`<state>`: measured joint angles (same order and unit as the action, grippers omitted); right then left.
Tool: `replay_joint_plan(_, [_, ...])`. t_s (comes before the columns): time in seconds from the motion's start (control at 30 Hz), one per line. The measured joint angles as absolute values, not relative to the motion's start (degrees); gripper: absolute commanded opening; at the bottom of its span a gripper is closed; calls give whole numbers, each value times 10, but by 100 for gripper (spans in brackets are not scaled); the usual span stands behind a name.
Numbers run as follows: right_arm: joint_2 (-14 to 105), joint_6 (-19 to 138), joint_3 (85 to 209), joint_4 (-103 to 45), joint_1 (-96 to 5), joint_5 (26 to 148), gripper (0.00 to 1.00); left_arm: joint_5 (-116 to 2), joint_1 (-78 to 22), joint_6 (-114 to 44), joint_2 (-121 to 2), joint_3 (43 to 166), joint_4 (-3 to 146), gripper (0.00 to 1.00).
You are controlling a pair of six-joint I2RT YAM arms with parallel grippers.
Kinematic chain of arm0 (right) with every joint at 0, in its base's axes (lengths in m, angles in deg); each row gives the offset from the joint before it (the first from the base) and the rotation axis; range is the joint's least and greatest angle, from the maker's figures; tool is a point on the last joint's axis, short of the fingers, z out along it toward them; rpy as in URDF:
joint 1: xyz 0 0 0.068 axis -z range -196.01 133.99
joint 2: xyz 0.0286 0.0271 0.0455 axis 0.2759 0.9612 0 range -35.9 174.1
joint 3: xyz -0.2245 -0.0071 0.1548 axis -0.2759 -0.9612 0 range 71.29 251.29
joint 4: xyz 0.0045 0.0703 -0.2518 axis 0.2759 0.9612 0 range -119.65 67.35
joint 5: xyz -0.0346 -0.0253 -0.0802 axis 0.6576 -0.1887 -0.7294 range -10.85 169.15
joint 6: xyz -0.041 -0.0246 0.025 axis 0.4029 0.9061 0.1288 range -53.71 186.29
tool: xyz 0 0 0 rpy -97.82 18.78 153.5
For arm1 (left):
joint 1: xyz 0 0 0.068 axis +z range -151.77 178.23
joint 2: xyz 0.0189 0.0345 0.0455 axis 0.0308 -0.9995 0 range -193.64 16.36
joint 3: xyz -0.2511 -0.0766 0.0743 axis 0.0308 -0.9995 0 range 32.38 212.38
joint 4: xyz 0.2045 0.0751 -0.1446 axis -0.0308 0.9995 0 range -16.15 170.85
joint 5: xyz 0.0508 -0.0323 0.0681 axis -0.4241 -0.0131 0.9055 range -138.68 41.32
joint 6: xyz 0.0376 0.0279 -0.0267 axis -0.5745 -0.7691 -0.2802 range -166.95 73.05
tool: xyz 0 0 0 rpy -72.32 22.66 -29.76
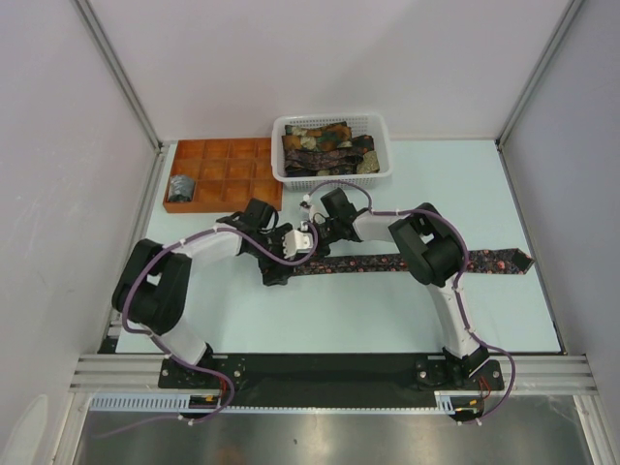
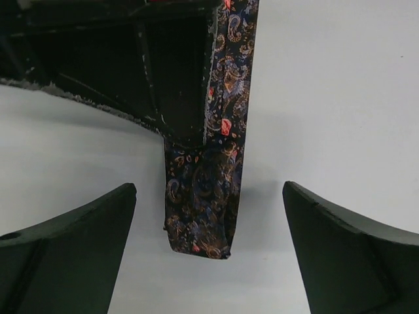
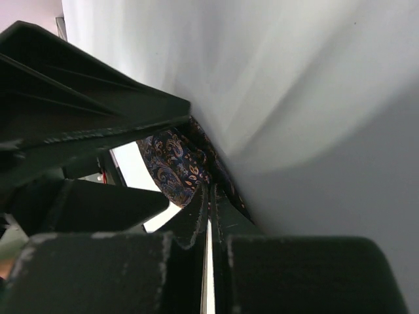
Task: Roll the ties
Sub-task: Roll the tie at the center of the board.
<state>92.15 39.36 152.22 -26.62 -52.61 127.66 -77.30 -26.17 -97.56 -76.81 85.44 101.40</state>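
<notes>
Pale green bench, walled in white on three sides. Lying flat across it, one dark paisley tie with small red marks, stretched lengthwise from just below the two tools out to a pointed tip near the bench's right edge. Beyond the tools, toward the back wall: a white mesh basket loaded with more ties in green, gold and brown, loosely heaped (count not readable). Left of the basket and touching it, an orange compartment tray, with one small dark bundle in a cell on its left side, too small to identify.

Left tool hovering over the tie's near end, spread wide, gripping nothing; in the left wrist view the folded end of the tie lies on the bench between the two dark fingers, clear of both. Right tool just beside the left one, pressed down onto the same end of the tie, fingers closed together with only a sliver of light between them; in the right wrist view paisley fabric sits right at the fingertips, though whether it is pinched or merely pinned underneath cannot be told. In the left wrist view, the right tool's dark body overlaps only the left side of the tie's upper stretch.
</notes>
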Motion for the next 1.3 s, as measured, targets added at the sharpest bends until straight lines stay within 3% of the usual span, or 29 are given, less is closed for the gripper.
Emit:
replay_joint_plan(0.2, [921,393,1522,-270,-527,1280,0,-751,-273,-1014,-784,855,993,91])
replay_joint_plan(0.47, [921,389,1521,-276,-527,1290,0,-745,-276,-1067,-793,861,1007,58])
replay_joint_plan(0.73, [919,385,1521,-278,-527,1300,0,-743,-283,-1110,-795,862,1030,35])
replay_joint_plan(0.97, [919,389,1525,-274,-528,1301,0,-745,-284,-1135,-795,862,1040,33])
replay_joint_plan(1.0, [919,391,1526,-273,-528,1301,0,-746,-284,-1139,-795,862,1040,35])
replay_joint_plan(1.03, [919,393,1528,-270,-528,1301,0,-746,-284,-1142,-795,862,1041,48])
replay_joint_plan(1.1, [919,396,1531,-265,-528,1301,0,-747,-284,-1147,-794,862,1040,51])
replay_joint_plan(1.27, [919,406,1541,-257,-528,1301,1,-745,-284,-1132,-793,864,1040,43])
replay_joint_plan(1.3, [919,406,1542,-254,-528,1302,10,-745,-284,-1128,-793,864,1040,38])
